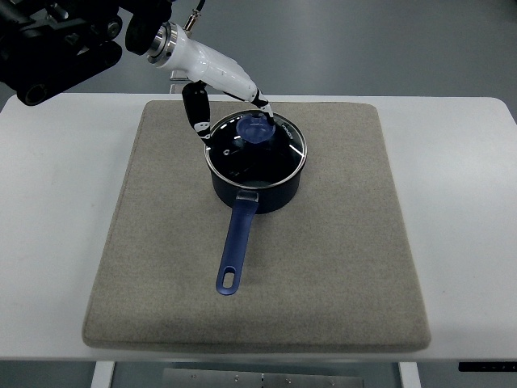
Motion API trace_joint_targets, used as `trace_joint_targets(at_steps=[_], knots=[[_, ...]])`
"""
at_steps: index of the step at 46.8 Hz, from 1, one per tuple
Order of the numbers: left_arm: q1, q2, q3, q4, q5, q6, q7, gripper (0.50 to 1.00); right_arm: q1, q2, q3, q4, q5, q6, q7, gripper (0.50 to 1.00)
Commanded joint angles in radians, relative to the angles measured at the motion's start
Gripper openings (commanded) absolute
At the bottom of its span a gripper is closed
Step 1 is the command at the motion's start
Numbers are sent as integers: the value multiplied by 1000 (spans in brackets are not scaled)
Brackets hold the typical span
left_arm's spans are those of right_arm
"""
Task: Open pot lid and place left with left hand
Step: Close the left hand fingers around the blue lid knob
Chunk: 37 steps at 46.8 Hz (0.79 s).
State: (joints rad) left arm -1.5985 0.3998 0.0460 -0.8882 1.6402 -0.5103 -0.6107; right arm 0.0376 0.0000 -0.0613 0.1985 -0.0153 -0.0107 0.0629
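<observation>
A dark blue saucepan (pixel 266 190) stands on the grey mat (pixel 339 242), its long blue handle (pixel 237 246) pointing toward the near edge. A glass lid (pixel 242 158) with a blue knob (pixel 257 129) closes it. My left arm comes in from the upper left, and its white left hand (pixel 234 123) hovers over the far side of the lid. The black thumb (pixel 195 109) hangs by the pot's left rim. The other fingers (pixel 264 105) reach the knob's far side. The fingers are spread and do not close on the knob.
The mat lies on a white table (pixel 56 202). Bare mat stretches to the left and right of the pot. The arm's black upper parts (pixel 56 40) fill the top left corner.
</observation>
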Motion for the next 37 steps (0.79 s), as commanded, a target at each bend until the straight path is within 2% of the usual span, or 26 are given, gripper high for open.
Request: trace_joint_targets(at_steps=[1,22,29,37], knots=[[0,-2,0,5,1,1,0,926,1,0,0,-1,0,0,0,917],[35,-55,-8,48,3,13,0,917,1,0,0,1,0,0,0,917],[37,-56,-2,55,0,55,0,924,1,0,0,1,0,0,0,917],[49,-62,-5,55,-11,64,0,943,1,0,0,1,0,0,0,917]])
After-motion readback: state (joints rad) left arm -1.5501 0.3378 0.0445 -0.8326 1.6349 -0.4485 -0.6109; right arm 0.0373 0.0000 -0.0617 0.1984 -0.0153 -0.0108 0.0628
